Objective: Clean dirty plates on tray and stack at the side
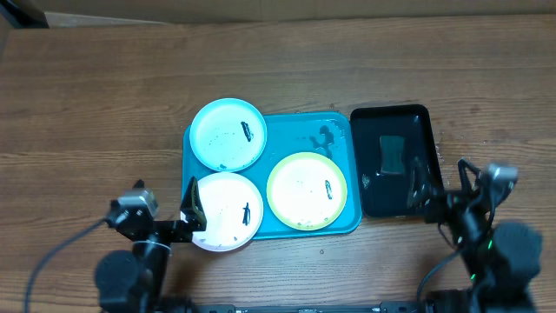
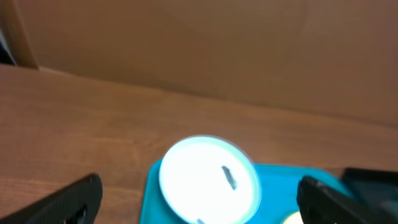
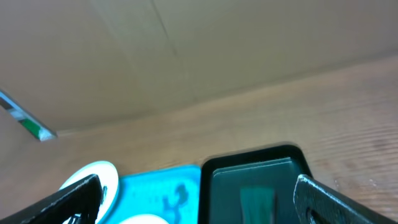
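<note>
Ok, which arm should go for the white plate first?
Left, probably. The left gripper, open, is high above the white plate's left edge, at the tray's near-left corner. The right gripper, also open, is over by the black tray, with the yellow-green plate in between.

black tray point(image 1: 369, 139) hems the tray point(image 1: 291, 135) rightward; bare tabletop point(image 1: 95, 113) leftward.

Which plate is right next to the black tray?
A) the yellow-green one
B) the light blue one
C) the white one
A: the yellow-green plate lies on the right side of the turquoise tray, beside the black tray. The white plate and the light blue plate sit on the left.
</note>
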{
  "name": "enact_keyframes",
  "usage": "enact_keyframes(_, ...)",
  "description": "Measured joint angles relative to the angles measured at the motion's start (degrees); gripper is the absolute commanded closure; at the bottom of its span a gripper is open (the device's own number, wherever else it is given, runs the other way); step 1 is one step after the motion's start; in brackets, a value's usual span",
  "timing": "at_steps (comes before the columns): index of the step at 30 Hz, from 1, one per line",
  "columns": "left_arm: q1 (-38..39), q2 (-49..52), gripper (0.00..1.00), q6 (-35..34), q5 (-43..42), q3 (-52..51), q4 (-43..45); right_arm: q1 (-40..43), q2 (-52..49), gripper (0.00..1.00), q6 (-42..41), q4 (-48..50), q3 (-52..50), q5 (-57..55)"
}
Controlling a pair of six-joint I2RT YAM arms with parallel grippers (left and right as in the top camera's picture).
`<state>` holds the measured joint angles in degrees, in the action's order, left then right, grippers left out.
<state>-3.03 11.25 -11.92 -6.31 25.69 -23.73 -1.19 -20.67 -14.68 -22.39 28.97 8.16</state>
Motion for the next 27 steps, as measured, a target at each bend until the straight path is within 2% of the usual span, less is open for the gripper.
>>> enact_keyframes(3,0.0,10.99,0.0,-0.13,-3.43,13.94,-11.28,0.02,-12.5,0.0,1.27,-9.03,12.5,-0.04)
enact_keyframes(9,0.0,37.66,0.0,-0.15,-10.03,40.57,-39.36,0.04,-38.82,0.0,4.46,-34.91,40.39,-0.07)
enact_keyframes(11,0.0,44.89,0.03,-0.13,-11.26,46.49,-44.3,0.02,-45.55,0.0,4.72,-40.02,46.95,-0.07)
enact_keyframes(12,0.0,48.13,0.17,-0.13,-11.85,49.03,-46.21,0.04,-49.0,0.0,4.76,-43.12,50.18,0.02)
enact_keyframes(14,0.0,53.44,0.53,-0.07,-13.42,52.33,-48.09,0.04,-53.66,0.0,4.9,-46.47,54.07,0.44)
enact_keyframes(15,0.0,55.58,0.66,-0.2,-14.82,53.13,-48.48,0.02,-55.69,0.05,4.87,-47.58,55.25,0.66)
enact_keyframes(16,0.02,57.37,0.76,-0.22,-16.37,53.44,-48.83,0.04,-57.35,0.12,4.87,-48.48,55.89,0.98)
enact_keyframes(17,0.13,59.01,0.79,-0.17,-17.84,53.44,-49.18,0.04,-58.97,0.16,4.9,-49.42,56.13,1.33)
enact_keyframes(18,0.48,60.63,0.79,-0.2,-19.02,53.44,-49.68,0.04,-60.39,0.21,5.16,-50.45,56.15,1.81)
enact_keyframes(20,1.86,63.8,0.73,-0.17,-20.39,53.31,-50.05,0.02,-62.34,0.24,5.01,-51.28,56.13,2.25)
enact_keyframes(27,10.56,72.63,0.62,-1.66,-18.36,50.05,-48.15,-0.07,-68.02,0.24,5.35,-51.17,56.13,2.34)
